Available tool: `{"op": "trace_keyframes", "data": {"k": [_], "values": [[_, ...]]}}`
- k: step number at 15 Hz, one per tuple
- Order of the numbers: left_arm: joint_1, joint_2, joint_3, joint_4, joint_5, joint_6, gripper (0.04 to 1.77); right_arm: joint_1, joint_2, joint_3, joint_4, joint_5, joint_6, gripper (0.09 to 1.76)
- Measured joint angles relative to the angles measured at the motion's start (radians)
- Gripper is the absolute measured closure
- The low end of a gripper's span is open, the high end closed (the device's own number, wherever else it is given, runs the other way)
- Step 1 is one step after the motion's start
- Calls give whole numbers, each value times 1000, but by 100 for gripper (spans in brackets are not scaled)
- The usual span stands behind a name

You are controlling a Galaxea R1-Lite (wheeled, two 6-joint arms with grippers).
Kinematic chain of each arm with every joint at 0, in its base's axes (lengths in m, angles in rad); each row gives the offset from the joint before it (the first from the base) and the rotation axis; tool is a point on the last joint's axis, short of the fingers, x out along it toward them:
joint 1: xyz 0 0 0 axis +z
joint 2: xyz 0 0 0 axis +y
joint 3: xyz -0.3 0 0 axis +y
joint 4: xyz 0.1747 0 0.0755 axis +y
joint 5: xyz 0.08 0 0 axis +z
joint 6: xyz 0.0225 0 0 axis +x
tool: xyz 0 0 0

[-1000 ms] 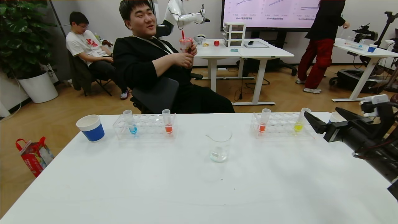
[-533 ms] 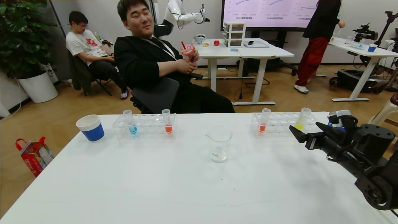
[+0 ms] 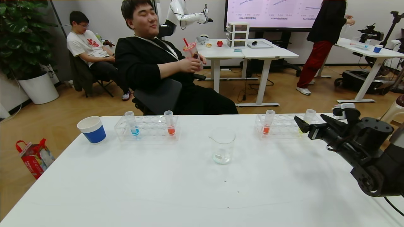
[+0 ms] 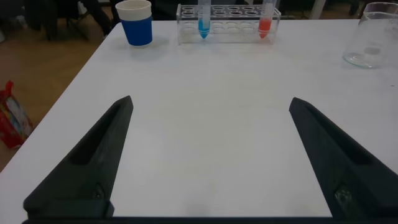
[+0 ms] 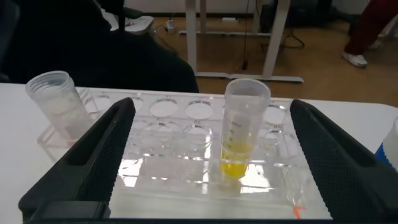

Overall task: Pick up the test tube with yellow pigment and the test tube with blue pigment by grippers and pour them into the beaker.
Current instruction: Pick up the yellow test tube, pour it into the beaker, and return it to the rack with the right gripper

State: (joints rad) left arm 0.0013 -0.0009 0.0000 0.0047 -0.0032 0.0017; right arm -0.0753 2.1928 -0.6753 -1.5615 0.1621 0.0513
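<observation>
White table (image 3: 157, 189), wood floor (image 3: 63, 107), office desks (image 3: 249, 53)

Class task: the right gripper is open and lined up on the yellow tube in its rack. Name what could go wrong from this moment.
1. The right gripper has its fingers spread wide around the yellow tube; closing off-centre could tip it in the clear rack.
2. The open-topped tube could spill yellow liquid if squeezed or jerked.
3. A finger may clip the red tube in the same rack.
</observation>
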Motion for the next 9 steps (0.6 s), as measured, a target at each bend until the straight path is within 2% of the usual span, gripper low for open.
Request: {"op": "trace_keyframes", "data": {"k": [5, 9], "values": [[0, 0, 0, 0, 0, 0, 6, -32, 89, -176, 54, 2, 1, 11], [0, 0, 0, 0, 0, 0, 6, -42, 132, -217, 55, 24, 1, 11]]}}
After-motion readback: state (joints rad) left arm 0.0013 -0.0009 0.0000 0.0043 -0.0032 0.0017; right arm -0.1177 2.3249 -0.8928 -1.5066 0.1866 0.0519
